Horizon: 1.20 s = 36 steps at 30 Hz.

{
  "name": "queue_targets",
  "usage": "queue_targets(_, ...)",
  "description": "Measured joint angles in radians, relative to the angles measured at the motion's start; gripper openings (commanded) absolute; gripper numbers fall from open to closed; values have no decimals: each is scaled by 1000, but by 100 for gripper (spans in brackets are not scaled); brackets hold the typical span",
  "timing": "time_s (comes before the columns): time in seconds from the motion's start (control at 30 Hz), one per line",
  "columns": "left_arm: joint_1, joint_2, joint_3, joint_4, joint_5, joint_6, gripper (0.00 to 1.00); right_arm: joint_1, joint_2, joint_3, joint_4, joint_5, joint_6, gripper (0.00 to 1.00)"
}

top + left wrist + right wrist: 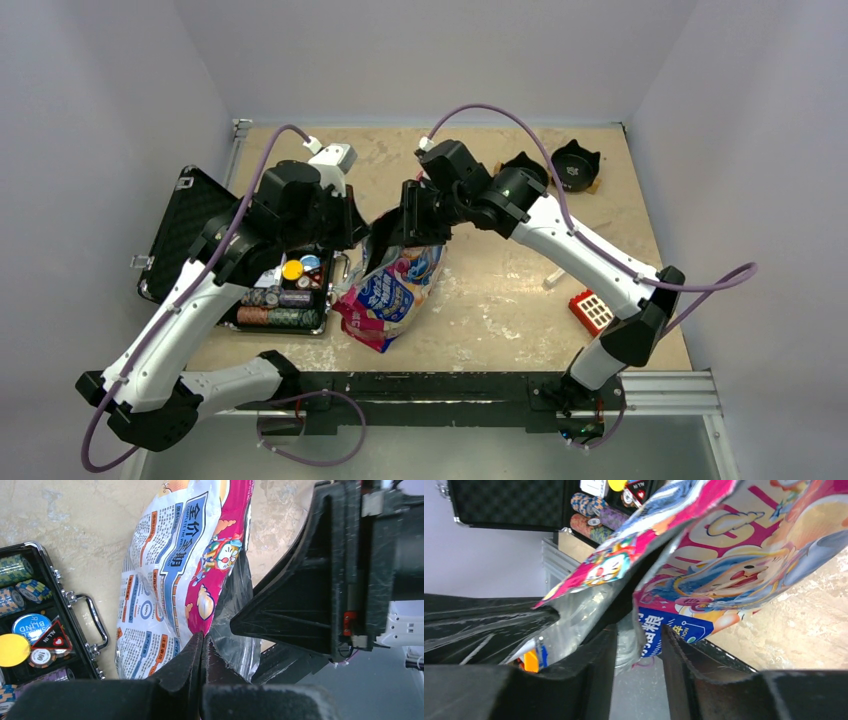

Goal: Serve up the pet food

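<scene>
Top view: the pet food bag point(395, 285), pink, blue and white foil, lies in the middle of the table point(520, 290) with its mouth towards the far side. My left gripper point(352, 232) and right gripper point(398, 240) meet at that mouth. An open case of poker chips point(185, 230) sits just left of the bag. A black bowl point(575, 165) waits at the far right, well apart from the bag, and I see no food in it.

Left wrist view: the two fingers point(185, 665) are pressed together, pinching the pink edge of the bag's mouth.

Right wrist view: the fingers point(599, 650) stand apart with the opposite lip of the bag between them, not squeezed.

No kibble shows anywhere. I judge the bag is only being opened; pouring into the bowl is all left to do.
</scene>
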Motion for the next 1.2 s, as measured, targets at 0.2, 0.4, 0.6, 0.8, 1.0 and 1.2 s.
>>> queue_targets(0.2, 0, 2, -2, 4, 7, -9, 0, 1, 4, -26, -8, -8, -7, 0)
queue_targets(0.4, 0, 13, -2, 7, 28, -25, 3, 2, -12, -34, 5, -11, -8, 0)
queue_targets(0.6, -1, 61, 6, 5, 74, -37, 32, 1, -42, -61, 36, -23, -14, 0)
queue_targets(0.8, -1, 171, 30, -29, 60, -50, 42, 1, -42, -61, 40, -36, -65, 0)
queue_targets(1.0, -2, 269, 160, -139, -30, -47, 10, -1, -40, -2, -27, -50, -146, 0)
queue_targets(1.2, -3, 276, 241, -225, -220, -16, 0, 1, -82, -37, -45, -20, -202, 0)
